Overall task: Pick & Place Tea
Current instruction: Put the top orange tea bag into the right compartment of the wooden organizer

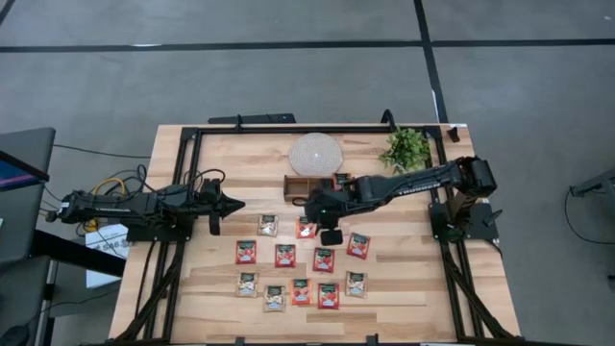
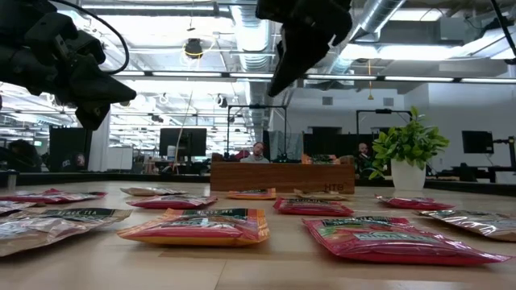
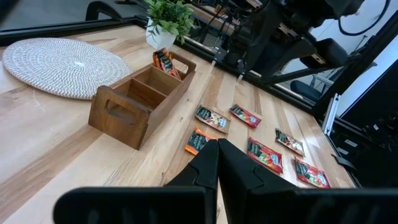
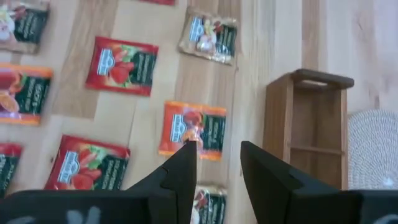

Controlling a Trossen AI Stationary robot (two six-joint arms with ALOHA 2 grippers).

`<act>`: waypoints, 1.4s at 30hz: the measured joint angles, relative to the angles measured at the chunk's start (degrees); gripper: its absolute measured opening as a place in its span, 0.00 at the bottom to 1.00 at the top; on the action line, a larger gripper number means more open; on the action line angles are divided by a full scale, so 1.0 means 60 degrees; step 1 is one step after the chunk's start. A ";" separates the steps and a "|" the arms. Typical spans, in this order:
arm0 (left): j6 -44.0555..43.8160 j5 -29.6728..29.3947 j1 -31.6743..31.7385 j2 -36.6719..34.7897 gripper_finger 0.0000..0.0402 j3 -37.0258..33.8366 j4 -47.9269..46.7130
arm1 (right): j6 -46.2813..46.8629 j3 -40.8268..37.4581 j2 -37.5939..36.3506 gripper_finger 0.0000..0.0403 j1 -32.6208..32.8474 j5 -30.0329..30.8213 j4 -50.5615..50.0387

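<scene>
Above the middle of the table point(image 1: 202, 288), the right gripper point(image 4: 214, 163) hangs with its fingers parted and nothing between them, poised over an orange-edged sachet point(image 4: 193, 129) that lies just beside the wooden tray point(image 4: 309, 129). Across the boards in front of the tray the tea sachets point(image 1: 285, 255) lie flat in loose rows, most red, a few pale; some already stand in the tray's end compartment point(image 3: 164, 61) nearest the potted plant point(image 1: 405, 146). The left gripper point(image 3: 217, 163) waits closed and empty at the table's left side. Each sachet looks light, thin and pliant, with a glossy foil skin that would likely slip or buckle under a careless pinch. Lying flush to the wood, it offers little to grasp; the best hold seems to be across one crimped edge, fingers straddling it and pressing down so that it lifts slightly.
</scene>
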 joint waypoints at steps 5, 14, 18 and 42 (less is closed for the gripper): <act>-0.0004 -0.0001 0.0000 -0.0001 0.00 0.0000 0.0000 | 0.0325 -0.0024 0.0419 0.29 -0.0135 -0.0184 0.0185; 0.0003 0.0121 0.0000 0.0003 0.00 0.0000 -0.0006 | 0.0335 -0.0008 0.1515 0.29 -0.0257 -0.0403 0.0728; 0.0030 0.0131 0.0000 0.0003 0.00 0.0000 -0.0004 | 0.0335 -0.0010 0.1772 0.29 -0.0442 -0.0416 0.0786; 0.0069 0.0101 0.0000 0.0001 0.00 0.0004 -0.0069 | 0.0352 0.0000 0.2200 0.29 -0.0754 -0.0550 0.0819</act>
